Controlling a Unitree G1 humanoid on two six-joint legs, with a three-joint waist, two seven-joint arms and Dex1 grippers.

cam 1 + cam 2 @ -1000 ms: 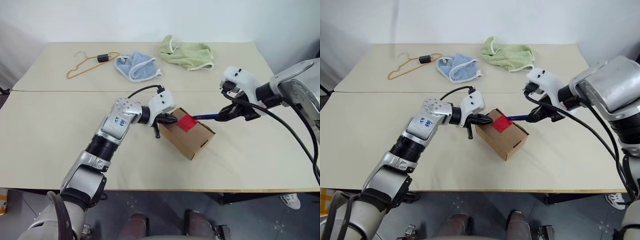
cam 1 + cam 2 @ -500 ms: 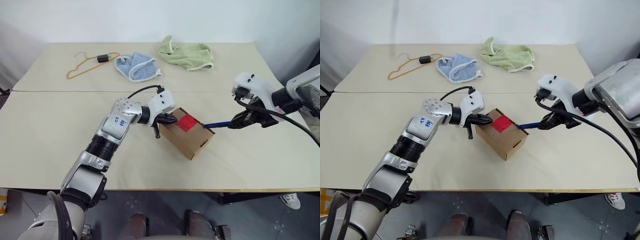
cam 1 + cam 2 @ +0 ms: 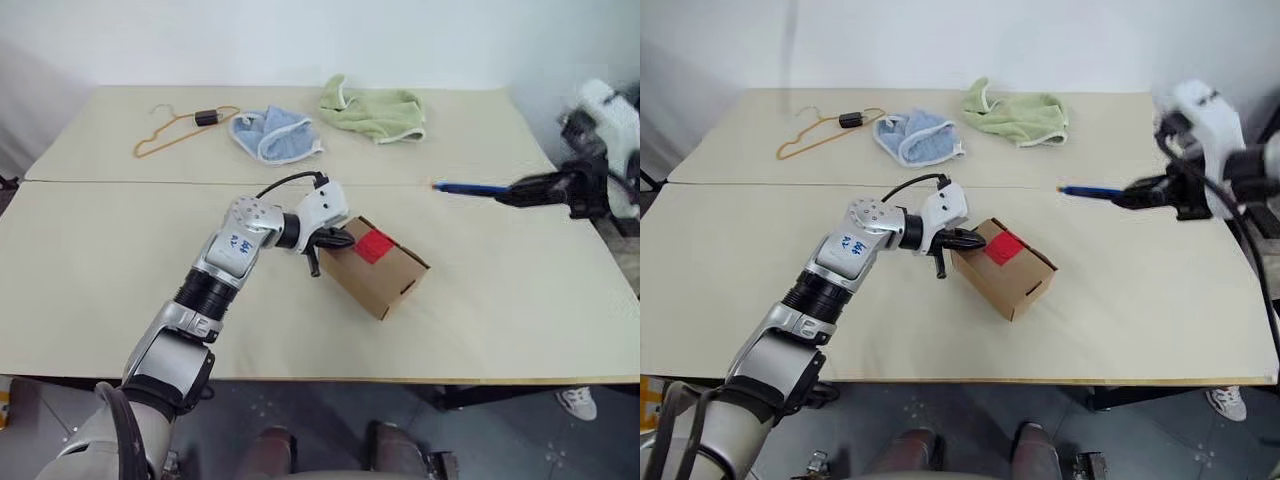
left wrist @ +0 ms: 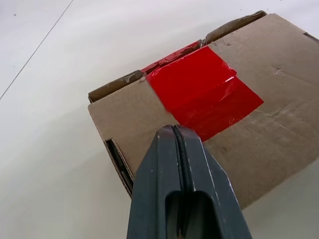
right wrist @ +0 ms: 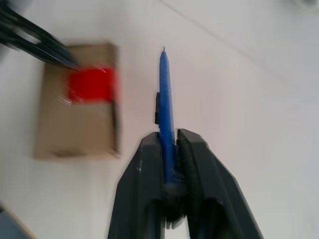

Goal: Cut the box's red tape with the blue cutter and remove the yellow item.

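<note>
At mid-surface, left end effector [image 3: 334, 241], pinched together, braces the box [image 3: 380, 268]; right end effector [image 3: 545, 187] clamps the blue cutter [image 3: 470, 187], clear of the red tape [image 3: 375, 243].

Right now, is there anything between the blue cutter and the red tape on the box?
Nothing visible. Bare table lies between the blue cutter, held in the right gripper, and the red tape on the box.

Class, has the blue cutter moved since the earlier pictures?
Yes. The blue cutter, clamped in the right gripper, has swung away from the box, toward the table's right edge.
</note>
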